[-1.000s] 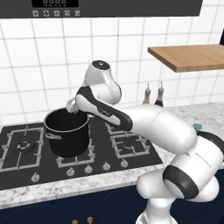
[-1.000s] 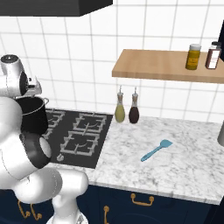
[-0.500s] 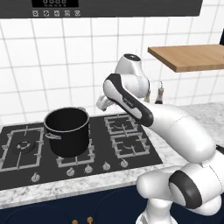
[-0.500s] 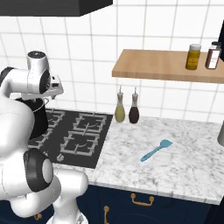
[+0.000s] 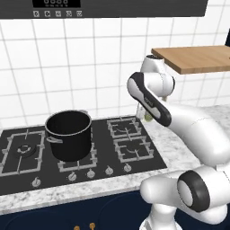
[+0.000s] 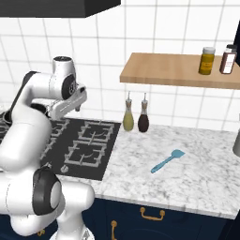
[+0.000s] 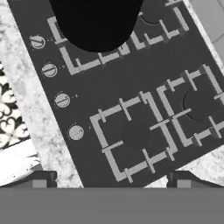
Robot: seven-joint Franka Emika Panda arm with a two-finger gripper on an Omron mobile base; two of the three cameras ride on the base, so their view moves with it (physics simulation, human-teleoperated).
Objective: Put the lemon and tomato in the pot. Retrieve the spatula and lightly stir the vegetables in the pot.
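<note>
Since half a second ago we see the arm has swung further right, away from the pot and toward the marble counter; a second ago the hand was still at the pot's rim.

From the left base view, we find the pot [image 5: 68, 134] standing on the left part of the hob [image 5: 134, 150], on the front burner of the middle pair, its dark inside giving us no sight of what it holds. Our arm [image 5: 150, 96] arches above the hob's right burners, well apart from the pot. A wooden shelf [image 5: 193, 58] juts from the tiled wall at upper right.

From the right base view, we see the gripper [image 6: 70, 107] hanging over the hob [image 6: 89, 145] near its back edge, tilted and touching nothing. The spatula [image 6: 167, 161] lies flat on the marble counter [image 6: 197, 173], well right of the hob and well apart from the gripper, its head pointing up and right. Two bottles [image 6: 136, 117] stand against the wall between hob and spatula, and two jars [image 6: 216, 60] sit on the shelf.

From the hand view, we look down on the hob's two right burners [image 7: 144, 135] and a row of knobs [image 7: 62, 100]. The pot [image 7: 96, 22] shows as a black round at the top edge. Our fingertips [image 7: 41, 179] sit at the far corners of the bottom, spread wide with nothing between them.
</note>
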